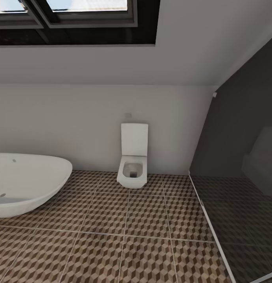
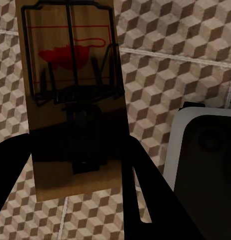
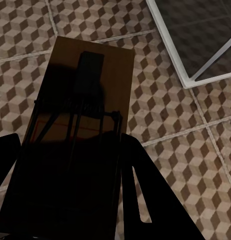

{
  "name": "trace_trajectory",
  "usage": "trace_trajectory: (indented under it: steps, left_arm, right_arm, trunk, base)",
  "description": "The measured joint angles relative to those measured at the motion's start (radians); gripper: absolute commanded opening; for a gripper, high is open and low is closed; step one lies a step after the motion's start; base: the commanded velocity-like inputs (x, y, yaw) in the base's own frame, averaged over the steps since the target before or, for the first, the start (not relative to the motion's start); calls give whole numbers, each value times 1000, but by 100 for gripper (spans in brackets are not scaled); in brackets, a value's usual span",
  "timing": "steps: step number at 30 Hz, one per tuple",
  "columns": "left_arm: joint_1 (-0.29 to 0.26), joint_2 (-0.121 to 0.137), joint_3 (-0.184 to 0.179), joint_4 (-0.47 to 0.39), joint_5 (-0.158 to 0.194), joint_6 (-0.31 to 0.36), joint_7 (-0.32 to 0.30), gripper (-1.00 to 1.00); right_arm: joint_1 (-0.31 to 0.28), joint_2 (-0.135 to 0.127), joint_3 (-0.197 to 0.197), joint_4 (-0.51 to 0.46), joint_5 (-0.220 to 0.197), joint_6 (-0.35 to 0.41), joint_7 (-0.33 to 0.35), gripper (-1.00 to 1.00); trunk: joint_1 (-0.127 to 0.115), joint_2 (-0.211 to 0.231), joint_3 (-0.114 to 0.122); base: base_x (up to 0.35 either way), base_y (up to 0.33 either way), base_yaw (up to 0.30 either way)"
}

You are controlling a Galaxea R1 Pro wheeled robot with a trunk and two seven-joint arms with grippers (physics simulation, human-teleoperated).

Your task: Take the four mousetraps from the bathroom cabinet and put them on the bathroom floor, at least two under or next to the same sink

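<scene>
My left gripper (image 2: 73,150) is shut on a mousetrap (image 2: 70,100), a tan wooden board with a dark wire frame and a red spot, held above the cube-patterned bathroom floor (image 2: 170,75). My right gripper (image 3: 68,145) is shut on a second mousetrap (image 3: 88,85), largely in shadow, over the same tiled floor (image 3: 170,125). In the head view the bathroom floor (image 1: 132,236) stretches ahead. The cabinet and the sink are out of view.
A white oval tub (image 1: 26,184) sits at the left and a square white toilet (image 1: 133,163) against the far wall. A dark glass partition (image 1: 246,177) closes off the right; its corner (image 3: 195,45) lies near my right hand. A pale-rimmed dark panel (image 2: 205,160) lies beside my left.
</scene>
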Motion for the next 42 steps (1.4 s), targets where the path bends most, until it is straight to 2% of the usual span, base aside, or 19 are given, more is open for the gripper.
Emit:
trace_trajectory:
  steps: [42]
  left_arm:
    - [0, 0, 0, 0, 0, 0, 0, -100]
  right_arm:
    - [0, 0, 0, 0, 0, 0, 0, -100]
  trunk:
    - [0, 0, 0]
  base:
    - [0, 0, 0]
